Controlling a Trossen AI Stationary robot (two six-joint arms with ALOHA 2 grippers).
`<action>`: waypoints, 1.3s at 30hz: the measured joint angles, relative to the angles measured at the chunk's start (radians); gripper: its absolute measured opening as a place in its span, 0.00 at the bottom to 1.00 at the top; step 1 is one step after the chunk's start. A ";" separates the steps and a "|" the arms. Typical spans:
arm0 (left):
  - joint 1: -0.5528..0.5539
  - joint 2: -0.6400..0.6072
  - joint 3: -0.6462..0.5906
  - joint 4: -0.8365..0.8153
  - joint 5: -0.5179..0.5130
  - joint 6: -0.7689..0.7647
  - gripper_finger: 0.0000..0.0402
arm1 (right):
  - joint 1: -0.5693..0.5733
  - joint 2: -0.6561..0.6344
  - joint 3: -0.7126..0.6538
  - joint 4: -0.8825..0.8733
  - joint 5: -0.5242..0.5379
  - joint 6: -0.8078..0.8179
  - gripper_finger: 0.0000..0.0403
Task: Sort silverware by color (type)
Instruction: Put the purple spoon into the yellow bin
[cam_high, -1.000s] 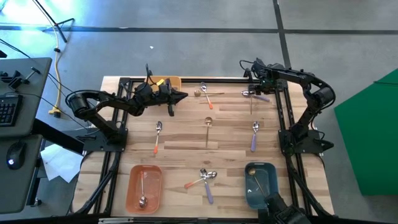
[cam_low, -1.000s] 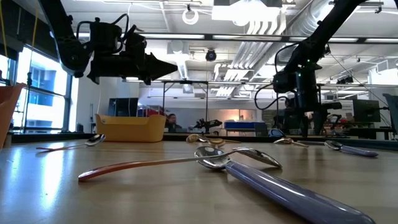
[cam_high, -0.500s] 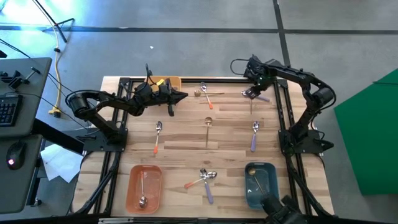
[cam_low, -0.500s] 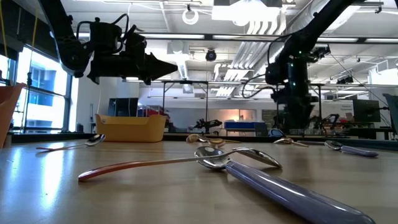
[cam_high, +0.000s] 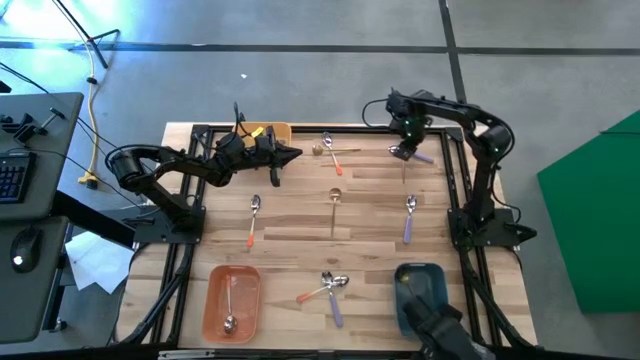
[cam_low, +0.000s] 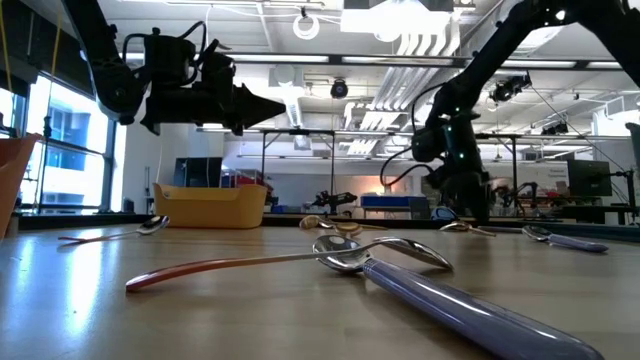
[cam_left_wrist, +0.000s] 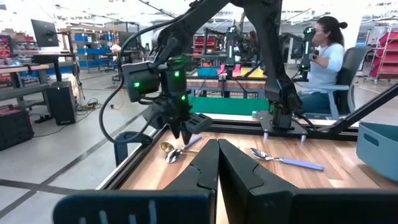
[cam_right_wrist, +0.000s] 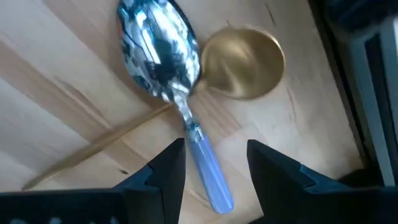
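Note:
At the far right of the table a lavender-handled spoon lies with its silver bowl against the bowl of an all-gold spoon. My right gripper points down over them, open. One finger stands on each side of the lavender handle, and neither touches it. My left gripper hangs shut and level above the far left part of the table, holding nothing. More spoons lie flat on the wood: an orange-handled one, a gold one and a lavender one.
An orange bin with one spoon stands at the near left and a blue bin at the near right. A yellow bin is at the far edge. Crossed orange and lavender spoons lie near the front, and more spoons at the far middle.
My right gripper has gone a little toward the table's left edge and slightly down, rolling about its own axis as it went, and now stands over the lavender and gold spoons. The spoons have not moved.

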 joint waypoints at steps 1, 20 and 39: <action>0.000 0.000 0.000 0.000 0.000 0.002 0.00 | 0.000 0.007 0.010 -0.013 -0.004 -0.007 0.39; 0.000 0.000 0.000 -0.004 0.000 0.007 0.00 | 0.008 0.102 0.067 -0.142 0.029 -0.075 0.39; 0.000 0.000 0.000 -0.004 0.000 0.014 0.00 | 0.009 0.115 0.071 -0.142 0.030 -0.090 0.33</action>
